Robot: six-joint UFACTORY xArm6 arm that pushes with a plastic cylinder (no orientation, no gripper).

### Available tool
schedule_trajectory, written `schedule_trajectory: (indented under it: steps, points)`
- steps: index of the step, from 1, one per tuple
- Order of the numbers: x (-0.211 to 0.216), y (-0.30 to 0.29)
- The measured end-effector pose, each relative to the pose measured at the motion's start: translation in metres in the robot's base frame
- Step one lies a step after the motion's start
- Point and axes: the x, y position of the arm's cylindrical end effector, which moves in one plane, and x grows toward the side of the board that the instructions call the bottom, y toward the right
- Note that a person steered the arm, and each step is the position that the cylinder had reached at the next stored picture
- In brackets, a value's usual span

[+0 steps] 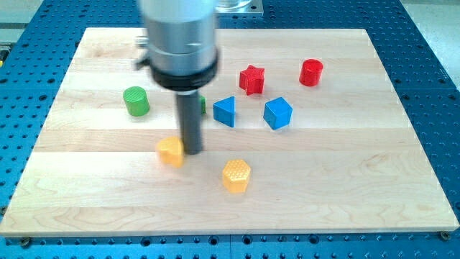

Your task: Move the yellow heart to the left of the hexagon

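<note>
Wooden board (374, 180) on blue perforated table (431, 65). Green cylinder (136, 101) at view's left; blue triangle (225, 111), blue cube (277, 113) ctr; red star (251, 79), red cylinder (311, 73) toward view's top-right.

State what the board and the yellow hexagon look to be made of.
Board: pale wood, likely laminated strips with a smooth matte finish; lengthwise grain and joins show. Yellow hexagon: probably plastic, perhaps 3D-printed; its top shows a fine dimpled texture, colour uniform and matte.

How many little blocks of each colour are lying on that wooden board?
Yellow: 2, heart and hexagon
Blue: 2, triangle and cube
Red: 2, star and cylinder
Green: 2, cylinder and one mostly hidden behind the rod
Total: 8
</note>
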Motion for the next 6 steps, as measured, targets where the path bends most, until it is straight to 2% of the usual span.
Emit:
schedule_trajectory:
  steps: [1,2,3,4,6]
  points:
    - [-0.02,-0.018]
    - [0.014,-0.05]
    - [0.01,-0.009]
    - [-0.015,-0.011]
    - [0.017,0.013]
